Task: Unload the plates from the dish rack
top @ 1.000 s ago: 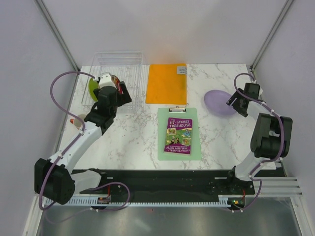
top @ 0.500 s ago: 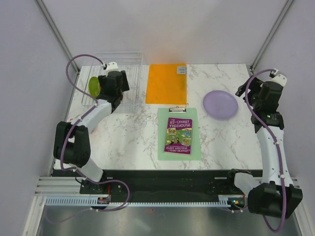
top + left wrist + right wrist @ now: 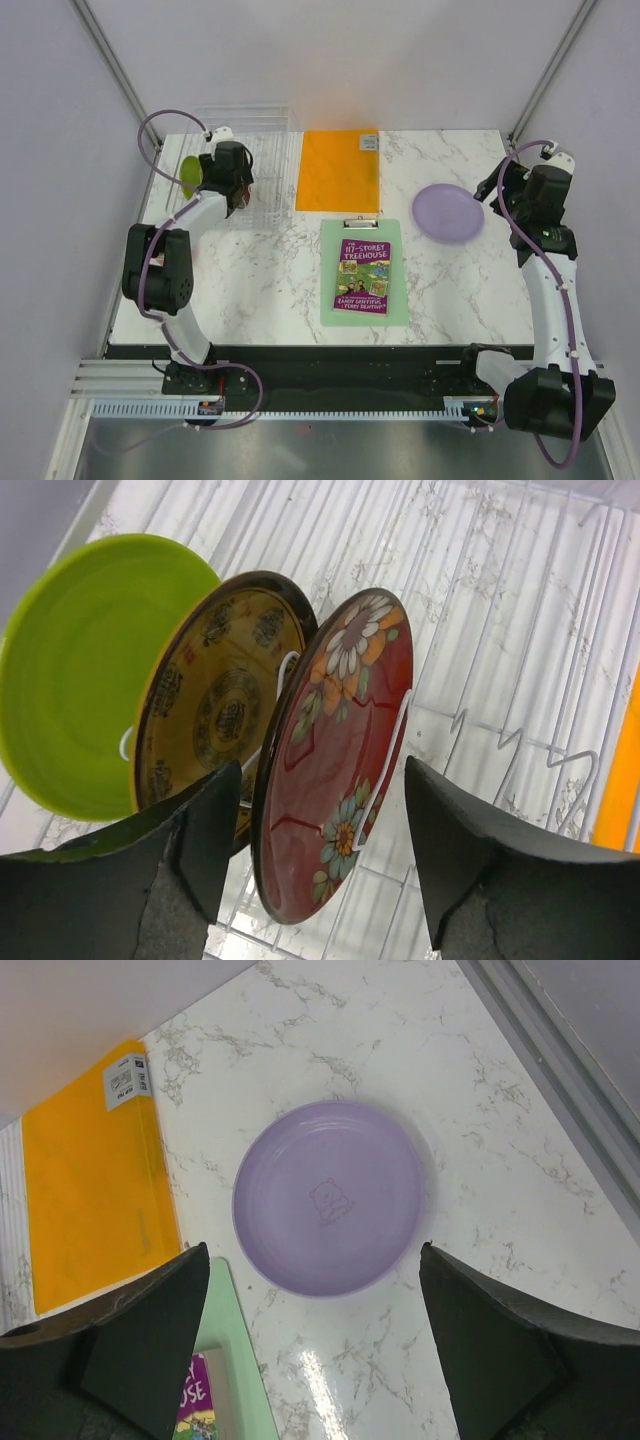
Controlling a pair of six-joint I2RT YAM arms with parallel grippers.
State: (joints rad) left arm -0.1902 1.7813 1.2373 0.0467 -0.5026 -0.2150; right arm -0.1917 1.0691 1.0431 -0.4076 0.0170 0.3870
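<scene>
Rim of yellow plate hides behind red plate, straddled by open left hand; right hand gapes empty.

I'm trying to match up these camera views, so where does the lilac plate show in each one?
Top external: lilac plate right of centre, flat on the table, to the right of the orange sheet.
Left wrist: not in it; only a strip of the orange sheet at the right edge.
Right wrist: lilac plate at centre, orange sheet at left.
Shared landmark: the orange sheet.
</scene>
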